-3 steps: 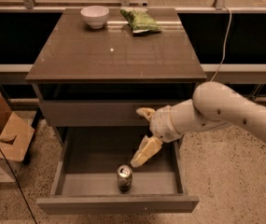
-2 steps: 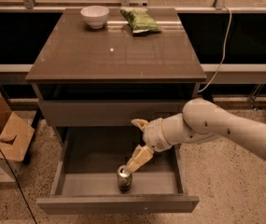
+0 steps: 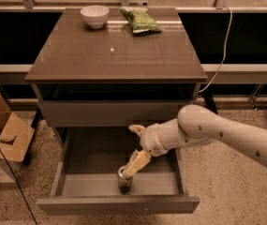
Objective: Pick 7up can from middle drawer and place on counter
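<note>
The 7up can (image 3: 124, 182) stands upright near the front middle of the open middle drawer (image 3: 77, 191); its silver top shows and its body is dark. My gripper (image 3: 129, 150) reaches into the drawer from the right on a white arm. It is open: one tan finger (image 3: 136, 162) points down to the can's top right edge, and the other finger (image 3: 136, 128) sits higher, near the drawer above. Nothing is held. The counter (image 3: 114, 55) is the glossy grey-brown cabinet top above the drawers.
A white bowl (image 3: 94, 16) and a green snack bag (image 3: 140, 19) lie at the back of the counter. A shut grey drawer front (image 3: 109, 113) sits just above the open drawer. Cardboard boxes (image 3: 2, 142) stand on the floor at the left. A cable (image 3: 222, 46) hangs at the right.
My gripper has moved left and down into the drawer, from right of the can to just above its top. The can has not moved.
</note>
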Action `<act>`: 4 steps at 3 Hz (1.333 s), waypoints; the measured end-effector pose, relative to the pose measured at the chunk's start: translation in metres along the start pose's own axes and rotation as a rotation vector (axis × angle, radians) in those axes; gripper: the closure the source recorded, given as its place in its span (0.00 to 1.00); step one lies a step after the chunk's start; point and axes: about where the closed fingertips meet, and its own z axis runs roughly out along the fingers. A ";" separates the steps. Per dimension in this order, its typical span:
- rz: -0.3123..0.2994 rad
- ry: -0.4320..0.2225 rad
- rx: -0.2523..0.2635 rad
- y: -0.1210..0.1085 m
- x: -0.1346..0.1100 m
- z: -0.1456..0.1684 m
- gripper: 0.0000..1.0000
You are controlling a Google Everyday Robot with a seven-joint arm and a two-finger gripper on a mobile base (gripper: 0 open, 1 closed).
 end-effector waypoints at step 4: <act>0.086 0.025 -0.119 -0.008 0.083 0.074 0.00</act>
